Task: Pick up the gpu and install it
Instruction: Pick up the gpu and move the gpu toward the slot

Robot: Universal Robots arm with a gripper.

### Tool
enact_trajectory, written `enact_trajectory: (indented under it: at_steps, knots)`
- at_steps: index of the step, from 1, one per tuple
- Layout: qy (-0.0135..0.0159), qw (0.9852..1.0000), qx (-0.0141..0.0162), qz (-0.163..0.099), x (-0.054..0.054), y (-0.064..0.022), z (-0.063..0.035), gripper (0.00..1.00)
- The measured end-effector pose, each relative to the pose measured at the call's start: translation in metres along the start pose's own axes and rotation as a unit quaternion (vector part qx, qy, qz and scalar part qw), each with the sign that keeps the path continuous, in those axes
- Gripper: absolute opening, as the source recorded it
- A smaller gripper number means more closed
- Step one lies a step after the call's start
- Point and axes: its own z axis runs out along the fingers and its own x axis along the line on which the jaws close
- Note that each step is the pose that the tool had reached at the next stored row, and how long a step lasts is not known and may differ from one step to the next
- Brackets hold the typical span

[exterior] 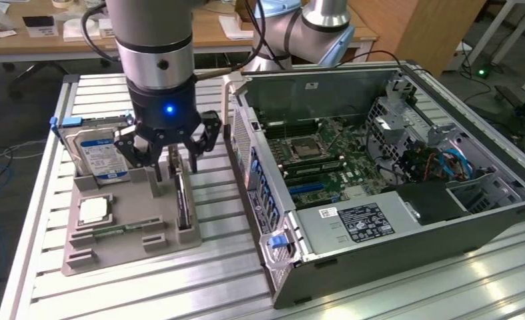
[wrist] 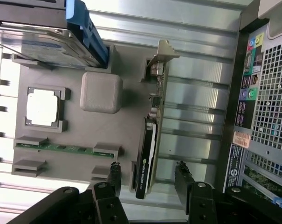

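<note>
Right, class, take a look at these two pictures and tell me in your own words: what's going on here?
A robot arm has its gripper lowered over a grey tray of computer parts. Its fingers are open on either side of the graphics card, which stands on edge in the tray and has not been lifted. A hard drive stands in the same tray. Beside the tray, an open computer case lies on the table with its circuit board exposed.

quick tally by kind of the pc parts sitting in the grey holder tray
hard drive: 1
processor chip: 1
memory stick: 1
gpu: 1
total: 4
</note>
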Motion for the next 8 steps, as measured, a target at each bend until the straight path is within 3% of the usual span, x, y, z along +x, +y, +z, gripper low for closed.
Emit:
enact_trajectory:
  at_steps: [8]
  knots:
    - [-0.0006, 0.999, 0.0002, 0.045, -0.0003, 0.0002, 0.0074, 0.59]
